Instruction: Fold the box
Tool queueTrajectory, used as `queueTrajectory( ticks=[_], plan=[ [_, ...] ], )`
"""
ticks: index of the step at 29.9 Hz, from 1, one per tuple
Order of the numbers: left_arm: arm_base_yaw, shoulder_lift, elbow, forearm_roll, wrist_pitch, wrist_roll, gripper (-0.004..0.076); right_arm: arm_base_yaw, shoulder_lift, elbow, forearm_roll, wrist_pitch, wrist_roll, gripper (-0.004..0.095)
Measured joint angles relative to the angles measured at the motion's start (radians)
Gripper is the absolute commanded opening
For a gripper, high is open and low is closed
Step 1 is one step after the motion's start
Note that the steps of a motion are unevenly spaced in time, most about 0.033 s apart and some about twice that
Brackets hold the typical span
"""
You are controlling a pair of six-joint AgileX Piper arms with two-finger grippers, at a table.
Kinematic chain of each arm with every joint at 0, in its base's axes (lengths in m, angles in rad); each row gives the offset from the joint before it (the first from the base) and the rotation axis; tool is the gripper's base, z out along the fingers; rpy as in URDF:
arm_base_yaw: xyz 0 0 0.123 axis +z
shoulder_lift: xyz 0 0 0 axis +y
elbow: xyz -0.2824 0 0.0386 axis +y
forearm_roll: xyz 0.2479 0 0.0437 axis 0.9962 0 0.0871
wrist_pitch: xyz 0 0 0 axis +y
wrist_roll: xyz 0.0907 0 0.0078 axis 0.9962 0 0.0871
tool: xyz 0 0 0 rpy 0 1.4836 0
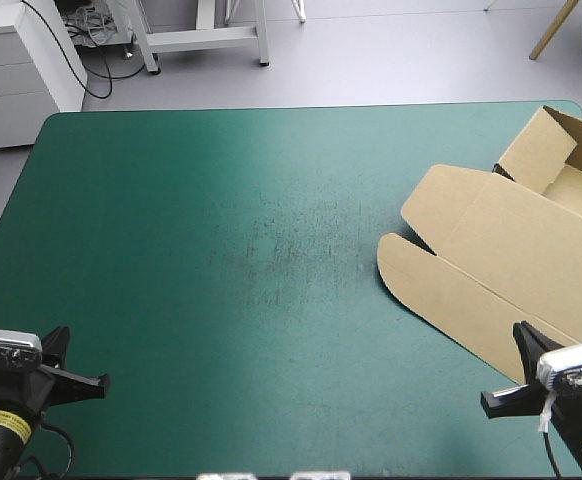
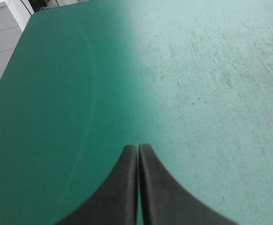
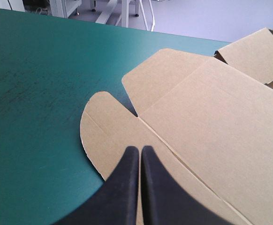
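Box [image 1: 511,260] at right edge of teal-green surface [image 1: 221,250], lid flat, far walls raised. Likely light, stiff, springy at creases; best gripped at rounded flap [image 3: 96,126]. Left hand [image 2: 137,146], right hand [image 3: 140,148] both closed, empty.

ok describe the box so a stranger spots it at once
Look along the teal-green table, right side. The box lies there: a brown board sheet, lid flat, walls raised at the far end. Nothing else on the table is brown.
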Motion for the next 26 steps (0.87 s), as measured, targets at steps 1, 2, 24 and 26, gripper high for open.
queueTrajectory(
  ticks=[1,2,24,26],
  plan=[
    [0.000,0.000,0.006,0.017,0.000,-0.017,-0.0010,0.000,-0.022,0.009,0.003,-0.004,0.000,-0.0004],
    [0.000,0.000,0.012,0.036,0.000,-0.037,-0.0010,0.000,-0.041,0.019,0.005,-0.008,0.000,-0.0004],
    [0.000,-0.217,0.055,-0.462,-0.032,0.386,-0.0010,0.000,-0.115,0.057,0.049,-0.003,-0.001,-0.0004],
    [0.000,-0.217,0.055,-0.502,-0.029,0.433,-0.0010,0.000,-0.115,0.057,0.050,0.000,-0.005,-0.0004]
  ],
)
